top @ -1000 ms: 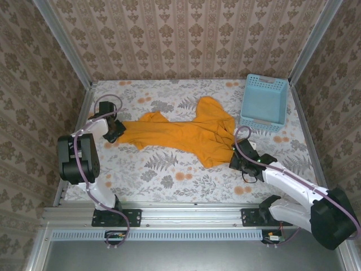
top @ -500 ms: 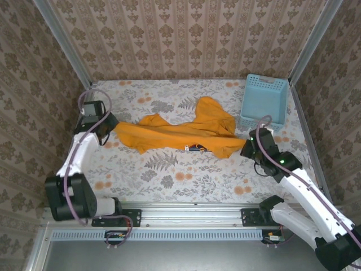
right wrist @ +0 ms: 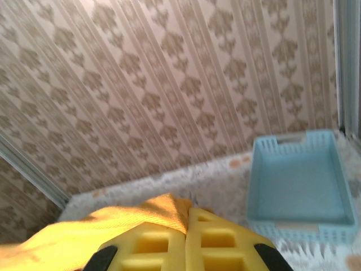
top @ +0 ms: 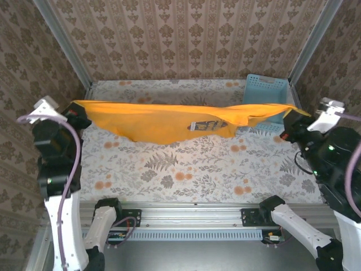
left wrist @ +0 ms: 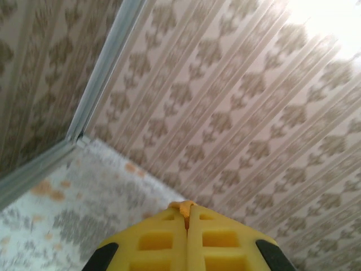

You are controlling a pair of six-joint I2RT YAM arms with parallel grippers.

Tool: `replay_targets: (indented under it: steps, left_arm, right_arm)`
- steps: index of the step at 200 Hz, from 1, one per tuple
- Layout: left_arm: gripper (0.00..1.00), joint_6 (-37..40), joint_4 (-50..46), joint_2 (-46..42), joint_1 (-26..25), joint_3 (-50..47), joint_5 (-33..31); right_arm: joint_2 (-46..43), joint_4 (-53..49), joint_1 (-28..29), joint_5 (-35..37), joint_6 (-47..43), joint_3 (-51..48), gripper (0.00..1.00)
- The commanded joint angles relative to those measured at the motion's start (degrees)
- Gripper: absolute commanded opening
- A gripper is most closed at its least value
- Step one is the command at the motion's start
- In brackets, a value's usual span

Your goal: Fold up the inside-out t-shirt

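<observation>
The t-shirt is wrinkly matt cloth; the basket is smooth lattice plastic.

Top view: light even and diffuse, falling from above. The table is well lit, with faint, soft-edged shadows. The t-shirt reads sharp, its colour saturated. The metal corner posts splay outward toward the upper corners, a wide-angle distortion.

Left wrist view: upper right corner blown out to white glare. The wallpaper is washed out and soft. The left fingers at the bottom edge are out of focus.

Right wrist view: brighter toward the upper left, with mild haze. The basket is fairly sharp; the right fingers at the bottom edge are blurred.
</observation>
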Motion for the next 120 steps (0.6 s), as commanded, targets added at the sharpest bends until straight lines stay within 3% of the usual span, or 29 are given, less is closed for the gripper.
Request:
replay_targets:
  steps: [1,46,73,120]
  left_arm:
    - [0.00,2.77,-1.59,3.42,0.66,0.81,-4.27]
    - [0.00,4.17,-4.87,22.19,0.66,8.48,3.25]
    - [0.00,3.56,-8.67,35.16,0.69,14.36,3.45]
    - [0.00,2.14,-7.36,55.85,1.04,27.79,10.45]
  right_arm:
    - [2.44,0.53,-0.49,2.26,-4.10,3.50,0.00]
    - [14.26,3.49,-0.49,0.56,-6.23,7.32,0.00]
    - [22.73,5.80,-1.01,0.77,-6.90,7.55,0.00]
    - [38.21,14.08,-9.24,-9.70,-5.21,11.64,0.00]
